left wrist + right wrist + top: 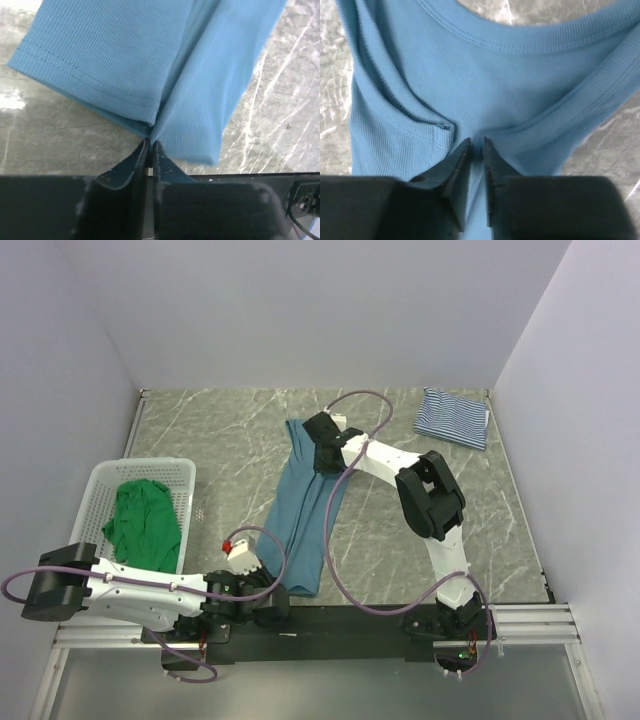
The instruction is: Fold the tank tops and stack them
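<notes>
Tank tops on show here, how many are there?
3: striped top folded far right; teal top stretched mid-table; green top crumpled in the basket, which might hide more.

Our left arm point(130, 588) lies low at lower left, the left gripper point(150, 142) with jaws pinched on the blue top point(115, 60). Our right arm point(430, 502) reaches toward upper centre, the right gripper point(476, 142) clamped likewise.

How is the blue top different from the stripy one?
The blue top is plain, while the striped top has navy and white lines. The blue top lies stretched out long, but the striped top is folded small in the far right corner. The left gripper and right gripper pinch the blue top's ends, and nothing touches the striped top. Both are soft tops on the table.
</notes>
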You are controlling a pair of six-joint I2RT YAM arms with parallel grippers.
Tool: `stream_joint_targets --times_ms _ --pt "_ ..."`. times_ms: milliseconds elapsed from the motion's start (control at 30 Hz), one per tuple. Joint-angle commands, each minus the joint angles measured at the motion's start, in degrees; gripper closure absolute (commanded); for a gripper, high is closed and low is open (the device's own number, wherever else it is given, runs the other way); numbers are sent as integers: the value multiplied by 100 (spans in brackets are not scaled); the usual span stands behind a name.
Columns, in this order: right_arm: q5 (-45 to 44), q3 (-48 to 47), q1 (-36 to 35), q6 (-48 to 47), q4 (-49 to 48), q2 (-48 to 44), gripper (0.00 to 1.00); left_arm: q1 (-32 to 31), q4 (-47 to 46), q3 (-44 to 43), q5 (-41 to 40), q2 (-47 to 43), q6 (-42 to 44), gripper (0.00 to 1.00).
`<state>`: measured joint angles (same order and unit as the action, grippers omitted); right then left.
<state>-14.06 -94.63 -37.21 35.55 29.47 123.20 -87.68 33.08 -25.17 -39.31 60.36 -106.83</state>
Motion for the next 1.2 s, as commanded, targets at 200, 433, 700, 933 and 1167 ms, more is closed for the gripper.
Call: stream_joint_targets --times_ms 200,433,700,933,1167 --pt "-341 -258 38 -584 -372 -585 48 -12 795 -409 -121 -244 -14 66" --pt "-509 1005 810 -303 -758 -1675 47 -12 1122 -1060 -367 -569 757 64" --pt "-97 1158 1427 -277 -856 -1387 55 31 138 -2062 -157 519 2438 92" --pt "211 613 1585 -259 -742 -692 59 531 -1153 -1773 792 1311 3237 99" --pt "273 -46 1603 -329 -513 -25 59 867 -1814 -1456 1408 2058 3686 99"
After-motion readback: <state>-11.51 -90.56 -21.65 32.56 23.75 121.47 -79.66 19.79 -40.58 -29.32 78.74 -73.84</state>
